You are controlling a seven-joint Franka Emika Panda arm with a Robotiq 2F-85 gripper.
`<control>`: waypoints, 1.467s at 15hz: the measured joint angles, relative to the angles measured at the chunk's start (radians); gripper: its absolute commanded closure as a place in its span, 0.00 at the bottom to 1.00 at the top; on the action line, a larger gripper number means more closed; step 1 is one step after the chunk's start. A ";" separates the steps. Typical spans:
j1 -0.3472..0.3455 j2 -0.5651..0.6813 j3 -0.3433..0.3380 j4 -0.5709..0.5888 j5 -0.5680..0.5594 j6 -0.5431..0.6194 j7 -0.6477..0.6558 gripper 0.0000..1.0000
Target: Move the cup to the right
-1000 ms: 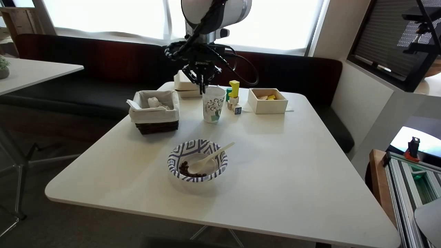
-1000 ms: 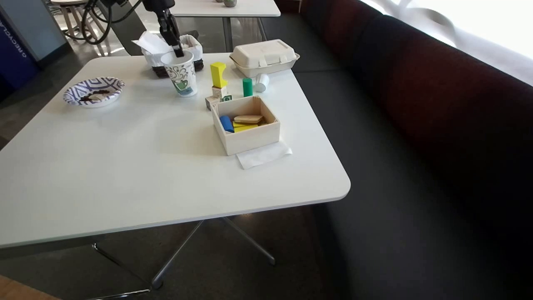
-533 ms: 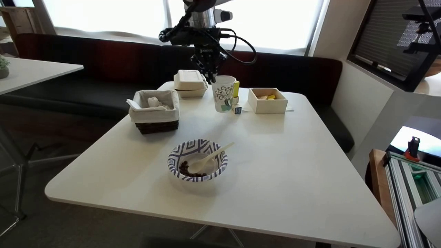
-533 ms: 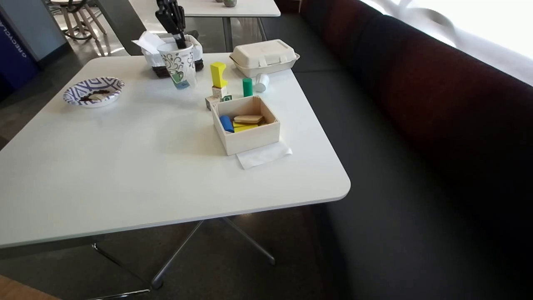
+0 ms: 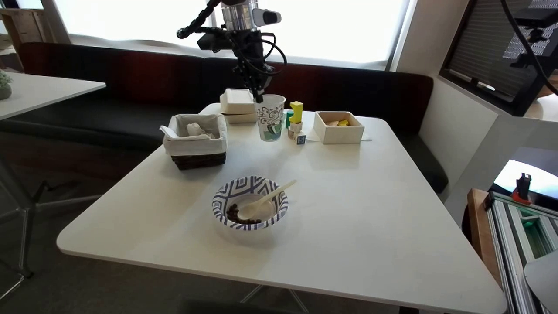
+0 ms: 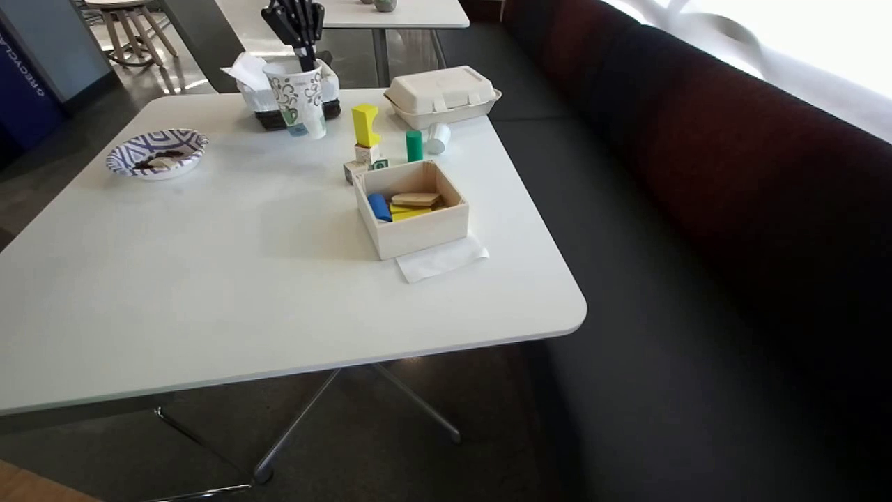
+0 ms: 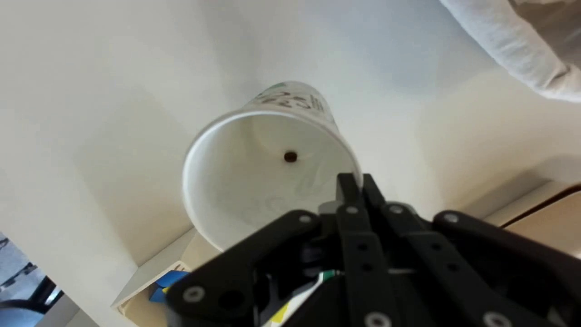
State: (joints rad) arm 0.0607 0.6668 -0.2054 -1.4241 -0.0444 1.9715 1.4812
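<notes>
Cup [image 5: 270,120], white with dark curling marks, is held nearly upright over the table [image 5: 370,205], apparently clear of it. Its mouth is turned upward, presumably so that the dark brown speck [image 7: 290,156] seen inside is not tipped out. Only the rim is taken by the gripper [image 7: 358,179]: its jaws are closed on the wall, one finger within and one without, probably because so wide a mouth is most easily grasped at its edge. With a single pinch, some swing or bending of the wall is to be expected.

Just beside the cup's outline, in an exterior view, a block stack [image 5: 296,112] is seen; the raised hold is likely meant to keep it from being struck. Past the stack, a wooden box [image 5: 343,136] is set partly on a napkin [image 6: 446,259], its walls presumably used to keep blocks [image 6: 414,199] together. On the cup's other side, a basket [image 5: 199,162] is lined with white cloth [image 5: 198,148], perhaps for cleanliness. Nearer that camera, a spoon [image 5: 263,201] is rested in a bowl [image 5: 247,186] with its handle over the rim, likely for easy reach. Whose right is meant cannot be told; the setting-down is judged not yet done.
</notes>
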 measured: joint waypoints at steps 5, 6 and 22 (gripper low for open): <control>-0.050 0.101 -0.001 0.120 0.008 0.000 0.086 0.99; -0.060 0.118 -0.001 0.141 0.009 0.000 0.099 0.99; -0.113 0.234 0.007 0.334 0.028 -0.006 0.176 0.11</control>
State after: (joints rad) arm -0.0524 0.9011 -0.1979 -1.0905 -0.0167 1.9651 1.6573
